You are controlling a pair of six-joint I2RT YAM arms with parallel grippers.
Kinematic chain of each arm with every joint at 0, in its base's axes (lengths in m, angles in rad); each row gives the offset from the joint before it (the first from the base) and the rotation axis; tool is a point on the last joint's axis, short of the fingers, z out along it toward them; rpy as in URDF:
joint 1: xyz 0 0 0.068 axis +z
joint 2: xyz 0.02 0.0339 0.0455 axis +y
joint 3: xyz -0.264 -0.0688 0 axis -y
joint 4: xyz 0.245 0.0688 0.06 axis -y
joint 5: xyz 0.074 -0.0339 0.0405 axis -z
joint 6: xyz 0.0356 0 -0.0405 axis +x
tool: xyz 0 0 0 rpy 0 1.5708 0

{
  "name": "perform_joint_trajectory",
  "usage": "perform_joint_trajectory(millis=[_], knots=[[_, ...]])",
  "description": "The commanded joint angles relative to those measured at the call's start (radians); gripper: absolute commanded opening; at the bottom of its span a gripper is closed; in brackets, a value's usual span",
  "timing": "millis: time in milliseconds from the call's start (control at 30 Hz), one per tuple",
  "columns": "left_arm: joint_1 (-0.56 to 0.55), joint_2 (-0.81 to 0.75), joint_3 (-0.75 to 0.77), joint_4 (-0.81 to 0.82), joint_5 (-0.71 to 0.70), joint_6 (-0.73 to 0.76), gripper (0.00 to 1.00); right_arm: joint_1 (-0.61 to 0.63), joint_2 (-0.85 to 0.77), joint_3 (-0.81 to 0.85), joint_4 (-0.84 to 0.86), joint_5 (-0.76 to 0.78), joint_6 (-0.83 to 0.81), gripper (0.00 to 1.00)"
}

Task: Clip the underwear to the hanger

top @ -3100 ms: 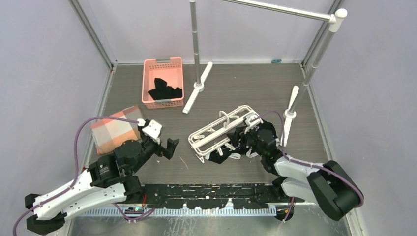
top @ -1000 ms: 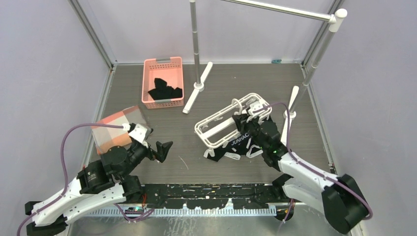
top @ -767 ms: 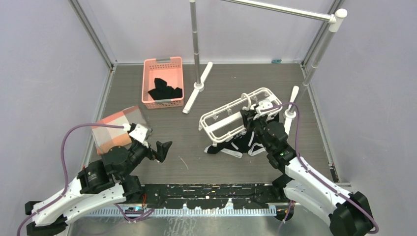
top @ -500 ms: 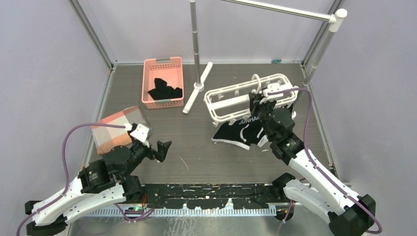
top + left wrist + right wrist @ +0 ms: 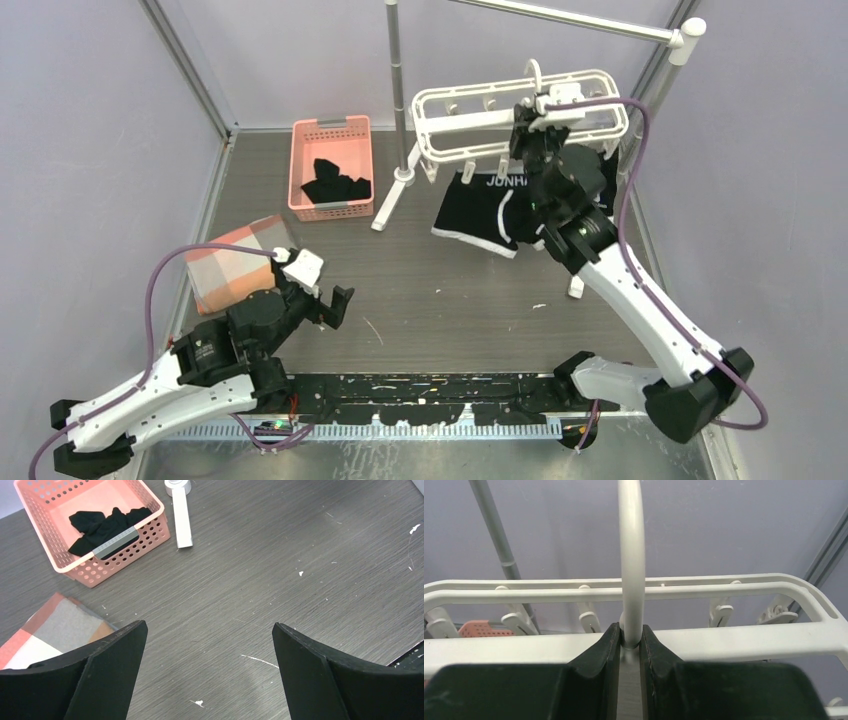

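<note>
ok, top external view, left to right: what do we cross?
Folded checked cloth → pink basket → rail stand's left foot → underwear → rail stand's top right corner. Left hand and hanger skipped: they overlap the basket and the underwear.
</note>
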Motion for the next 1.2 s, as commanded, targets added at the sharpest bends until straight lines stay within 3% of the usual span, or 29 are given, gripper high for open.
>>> perform_joint_trajectory(millis=[0, 167, 367, 600, 1167], knots=[[0.003, 0.003, 0.012, 0.014, 0.005, 0.012, 0.98, -0.010, 0.093, 0.202, 0.164, 0.042, -0.091, 0.00], [0.003, -0.012, 0.006, 0.018, 0.026, 0.006, 0.96, -0.046, 0.236, 0.420, 0.117, 0.030, -0.102, 0.01], [0.004, 0.002, 0.010, 0.013, 0.064, 0.002, 0.94, -0.067, 0.341, 0.556, 0.120, 0.087, -0.096, 0.01], [0.003, 0.012, 0.012, 0.012, 0.100, -0.005, 0.93, -0.090, 0.414, 0.651, 0.125, 0.102, -0.092, 0.01], [0.003, 0.015, 0.019, 0.007, 0.126, -0.019, 0.91, -0.148, 0.582, 0.838, -0.088, 0.230, -0.050, 0.01]])
